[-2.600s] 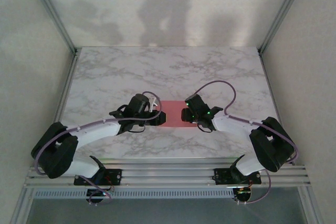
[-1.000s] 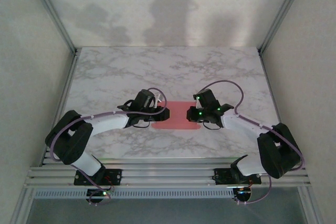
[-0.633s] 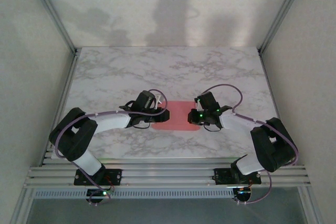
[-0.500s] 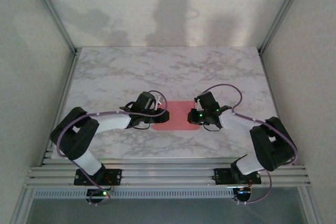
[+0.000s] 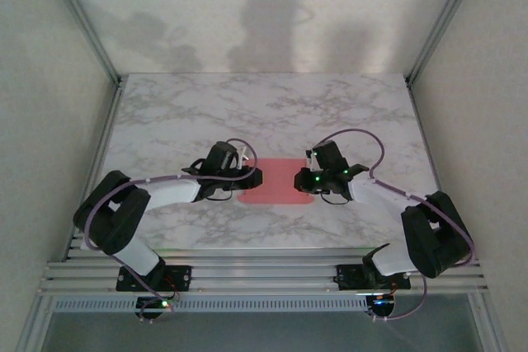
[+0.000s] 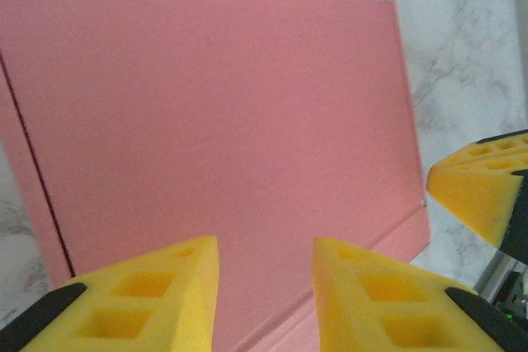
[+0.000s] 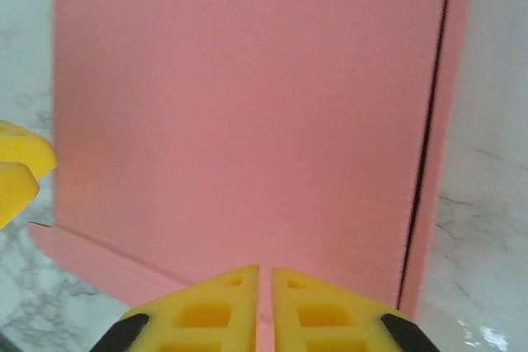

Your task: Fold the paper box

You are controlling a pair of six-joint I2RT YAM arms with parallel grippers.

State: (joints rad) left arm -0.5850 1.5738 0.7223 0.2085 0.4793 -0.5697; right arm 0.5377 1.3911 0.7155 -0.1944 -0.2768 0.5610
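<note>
The paper box [image 5: 276, 183] lies flat on the marble table [image 5: 272, 113], pink face up, between my two grippers. In the left wrist view the paper box [image 6: 214, 121] has a dark crease near its left edge and a narrow flap along one side. My left gripper [image 6: 264, 286] hovers over the box's left end, open, with nothing between its yellow fingers. My right gripper [image 7: 265, 290] sits over the paper box [image 7: 247, 121] at its right end, its fingers nearly touching. From above, the left gripper [image 5: 252, 177] and right gripper [image 5: 302, 180] face each other across the sheet.
Metal frame posts [image 5: 82, 22] and white walls enclose the table on the left, right and back. The arm bases are bolted to the rail [image 5: 264, 274] at the near edge. Bare marble stretches behind the box.
Since the earliest frame both grippers have drawn apart, uncovering more of the pink sheet. Over the last second both grippers shifted slightly; the box stayed flat.
</note>
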